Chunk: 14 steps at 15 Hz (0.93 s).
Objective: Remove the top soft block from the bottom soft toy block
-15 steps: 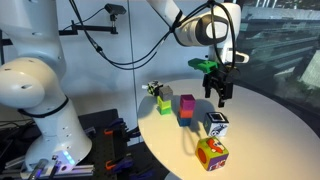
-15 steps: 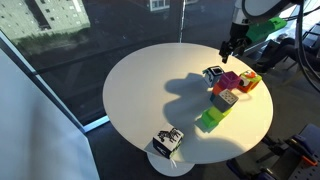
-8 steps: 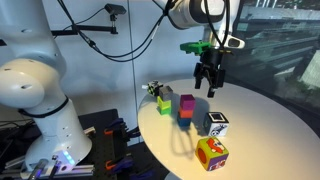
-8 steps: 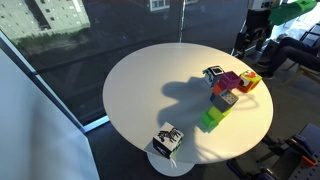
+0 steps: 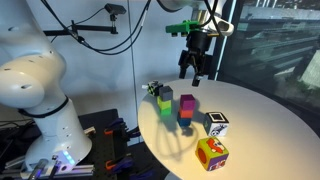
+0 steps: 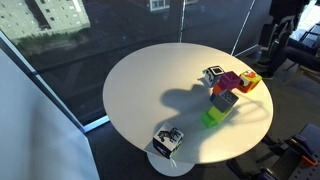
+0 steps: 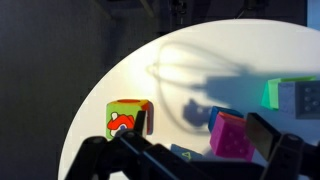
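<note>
The robot arm's gripper (image 5: 194, 75) is hanging high in the upper middle of the frame, well above the round white table (image 5: 270, 130). Its two fingers are spread wide and are gripping nothing, and the wrist view confirms this, with both fingers splayed along the bottom edge and only blocks down on the table between them.

The blue-and-white soft fabric cube (image 5: 217, 123) is sitting on the table at the lower right of centre, not on top of anything. The orange, yellow and red soft fabric cube (image 5: 211, 153) is resting just below it in the frame, close to the table's near edge. In an exterior view the blue-and-white soft fabric cube (image 6: 212, 74) and the orange, yellow and red soft fabric cube (image 6: 249, 80) are showing at the right of the table, apart from one another. A small magenta block (image 6: 229, 82) is appearing between them in the picture. In the wrist view the multicoloured cube (image 7: 128, 118) is standing alone at left of centre.

By the look of it, the unstacking is already accomplished and the step in hand is the clearing-off after the release. The next move appears to call for little. The arm need only be keeping its open fingers up and away from the row of blocks so that neither cube is being nudged.
</note>
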Each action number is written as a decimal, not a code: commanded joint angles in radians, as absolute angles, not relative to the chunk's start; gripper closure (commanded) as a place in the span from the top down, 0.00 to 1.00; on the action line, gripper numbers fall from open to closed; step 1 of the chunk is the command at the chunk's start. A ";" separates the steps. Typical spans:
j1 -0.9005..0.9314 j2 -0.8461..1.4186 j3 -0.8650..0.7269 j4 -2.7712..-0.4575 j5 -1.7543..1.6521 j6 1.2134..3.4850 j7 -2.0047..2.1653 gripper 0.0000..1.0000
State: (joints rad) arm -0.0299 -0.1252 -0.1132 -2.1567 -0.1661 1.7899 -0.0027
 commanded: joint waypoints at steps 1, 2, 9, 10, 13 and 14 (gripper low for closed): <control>-0.046 -0.237 -0.103 -2.215 -0.155 1.749 -0.082 1.00; -0.046 -0.261 -0.105 -2.224 -0.155 1.738 -0.100 1.00; -0.043 -0.429 -0.115 -2.291 -0.144 1.721 -0.168 1.00; -0.042 -0.450 -0.117 -2.301 -0.141 1.723 -0.173 1.00; -0.040 -0.500 -0.121 -2.332 -0.122 1.749 -0.168 1.00; -0.039 -0.513 -0.121 -2.338 -0.114 1.750 -0.168 1.00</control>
State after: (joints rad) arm -0.0337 -0.4525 -0.1145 -2.2987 -0.1473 1.7278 -0.1442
